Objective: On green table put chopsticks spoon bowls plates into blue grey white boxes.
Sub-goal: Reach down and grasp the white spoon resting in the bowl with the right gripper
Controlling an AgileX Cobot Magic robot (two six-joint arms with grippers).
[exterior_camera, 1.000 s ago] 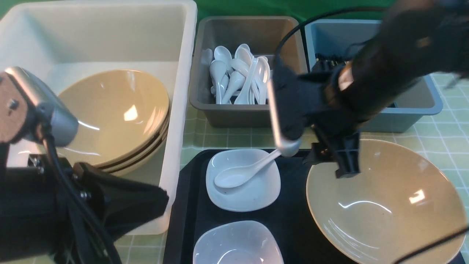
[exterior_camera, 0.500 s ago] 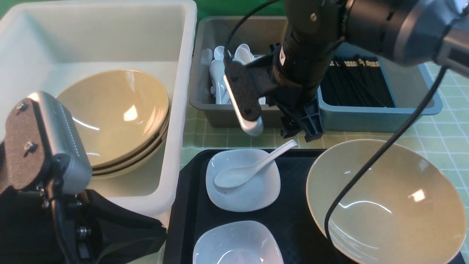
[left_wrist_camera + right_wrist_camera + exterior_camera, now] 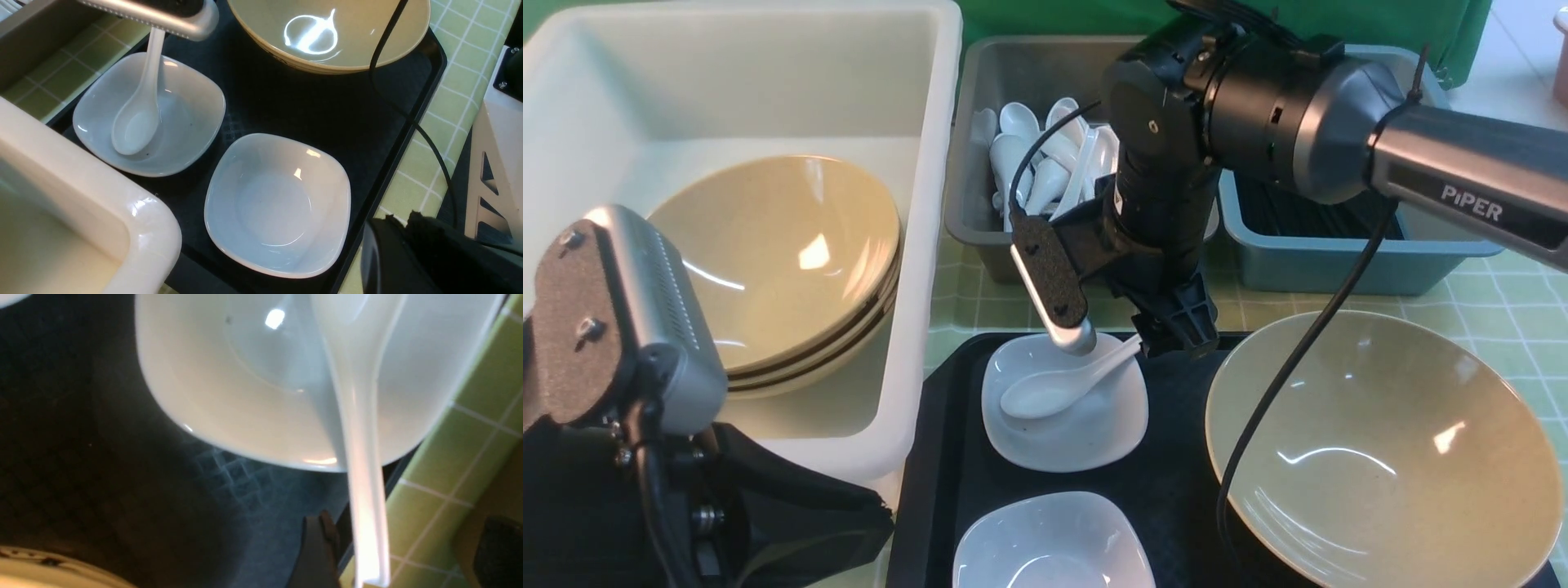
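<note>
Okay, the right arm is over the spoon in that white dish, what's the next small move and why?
Probably close the right gripper on the spoon handle: its open fingers appear to straddle the handle, which juts over the plate rim.

Bright overhead light puts white glare on the wide glossy tan bowl [image 3: 1405,474] and small white squarish dish [image 3: 278,204]. The right wrist view is blurred; the white soup spoon [image 3: 363,506] glows overexposed.
</note>
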